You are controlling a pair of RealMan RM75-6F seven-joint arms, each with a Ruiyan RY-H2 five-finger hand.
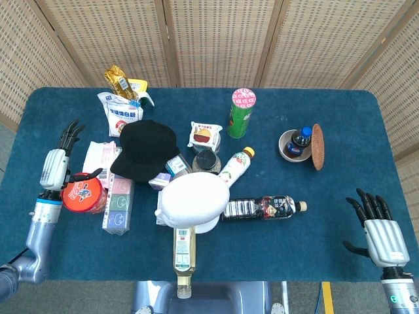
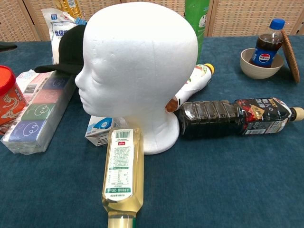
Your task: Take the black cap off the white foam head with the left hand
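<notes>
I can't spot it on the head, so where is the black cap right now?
In the head view the black cap lies left of centre, off the white foam head, resting partly on the multipack of tissues.

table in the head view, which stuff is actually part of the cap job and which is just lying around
Part of the job: black cap, white foam head, left hand.

Just lying about: green canister, dark drink bottle, yellow bottle, red tub, bowl with cola bottle, right hand.

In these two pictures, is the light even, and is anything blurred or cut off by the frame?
Head view: light is even, shadows soft, and the black cap and both open hands, left hand and right hand, are sharp. Chest view: the white foam head is bright but keeps its surface detail; the yellow bottle is cut off at the bottom edge.
</notes>
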